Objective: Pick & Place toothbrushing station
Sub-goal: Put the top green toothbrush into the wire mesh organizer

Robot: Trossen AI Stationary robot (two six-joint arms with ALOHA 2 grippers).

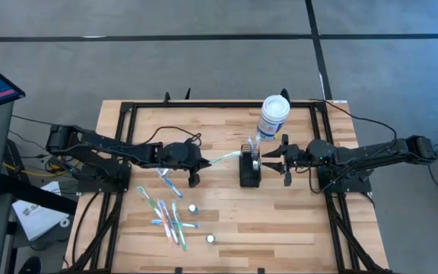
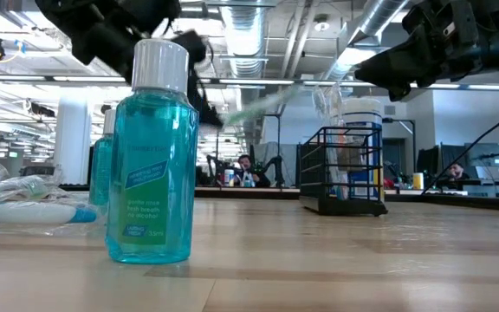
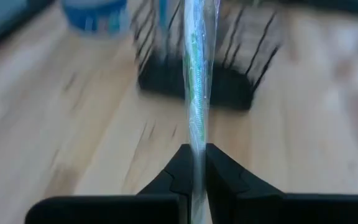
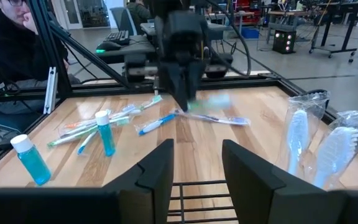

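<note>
wrapped toothbrush (image 3: pixel 196 93) in left gripper (image 3: pixel 193 180), near caddy (image 1: pixel 249 169)

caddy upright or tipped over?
Upright. The caddy stands on its base on the table in the low view, bars vertical, wrapped toothbrushes sticking up out of it.

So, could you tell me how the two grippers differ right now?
The left gripper is shut on a wrapped toothbrush; the right gripper is open and holds nothing. The left gripper is short of the caddy, on its left, its toothbrush pointing toward it; the right gripper sits at the caddy's right side, beside the canister. Both are raised off the table.
</note>
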